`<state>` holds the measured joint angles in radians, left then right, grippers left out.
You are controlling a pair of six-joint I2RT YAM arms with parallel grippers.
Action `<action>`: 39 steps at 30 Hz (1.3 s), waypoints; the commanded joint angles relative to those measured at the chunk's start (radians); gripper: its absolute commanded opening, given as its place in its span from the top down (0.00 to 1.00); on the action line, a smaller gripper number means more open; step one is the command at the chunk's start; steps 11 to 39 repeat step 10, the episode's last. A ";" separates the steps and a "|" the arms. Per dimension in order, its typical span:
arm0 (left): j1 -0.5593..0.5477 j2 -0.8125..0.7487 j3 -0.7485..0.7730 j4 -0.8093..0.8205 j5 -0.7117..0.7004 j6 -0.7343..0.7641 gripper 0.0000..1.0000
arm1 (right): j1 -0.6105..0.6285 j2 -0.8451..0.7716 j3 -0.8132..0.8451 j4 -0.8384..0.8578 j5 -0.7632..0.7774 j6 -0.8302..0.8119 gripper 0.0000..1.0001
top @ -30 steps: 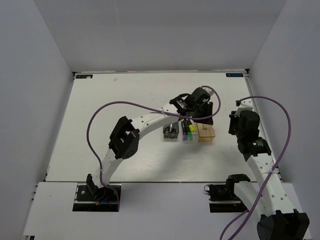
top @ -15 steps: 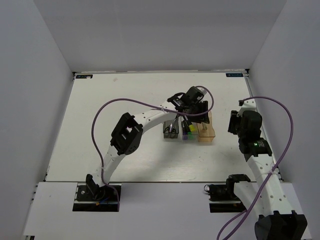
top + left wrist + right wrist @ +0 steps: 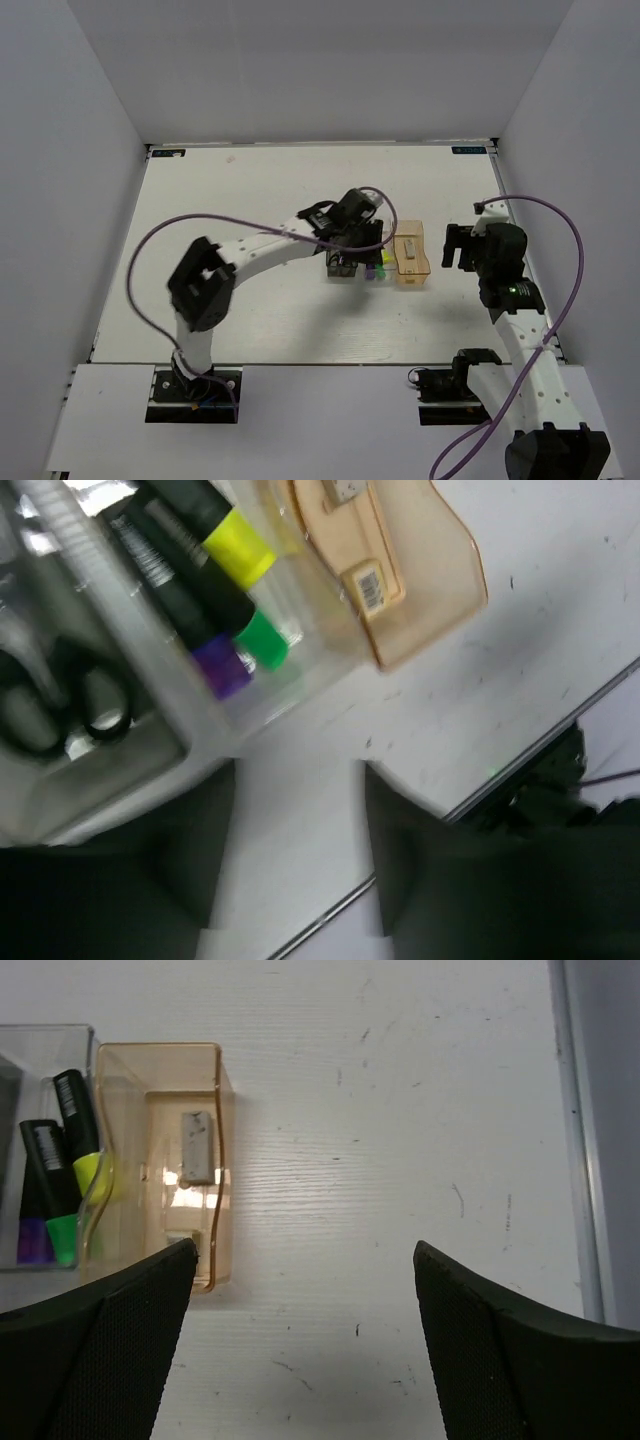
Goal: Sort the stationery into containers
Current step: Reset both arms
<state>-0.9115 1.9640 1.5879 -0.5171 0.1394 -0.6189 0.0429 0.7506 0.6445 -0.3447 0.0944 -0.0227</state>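
Three short highlighters [image 3: 225, 600], ends yellow, green and purple, lay side by side in the clear bin [image 3: 50, 1030]; they looked light and stiff, with smooth round barrels likely to roll or slip, so a pinch across mid-barrel would suit them best. Black-handled scissors [image 3: 30, 735] lay in the grey bin [image 3: 110, 780]; probably the heaviest piece, rigid, best taken near the pivot or a handle loop. A grey eraser [image 3: 197, 1147] lay in the tan bin [image 3: 215, 1070]; tiny, light, a little soft and grippy, best nipped across the narrow sides. The bins stood touching in a row, grey, clear, tan from left to right, somewhat right of the table's [image 3: 250, 190] middle and about midway between its far and near edges; no stationery showed outside them, so the sorting appeared done. The left gripper [image 3: 298, 780] hung over the near ends of the grey and clear bins, fingers spread, holding nothing; the right gripper [image 3: 305, 1260] hovered between the tan bin and the right edge, fingers spread wide, also empty.
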 commanded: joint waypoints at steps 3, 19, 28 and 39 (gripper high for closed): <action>0.042 -0.538 -0.392 -0.037 -0.219 0.114 0.00 | 0.002 0.012 0.020 -0.046 -0.130 0.017 0.10; 0.201 -0.983 -0.755 -0.139 -0.245 0.162 0.00 | 0.002 0.000 0.017 -0.040 -0.248 0.049 0.10; 0.201 -0.983 -0.755 -0.139 -0.245 0.162 0.00 | 0.002 0.000 0.017 -0.040 -0.248 0.049 0.10; 0.201 -0.983 -0.755 -0.139 -0.245 0.162 0.00 | 0.002 0.000 0.017 -0.040 -0.248 0.049 0.10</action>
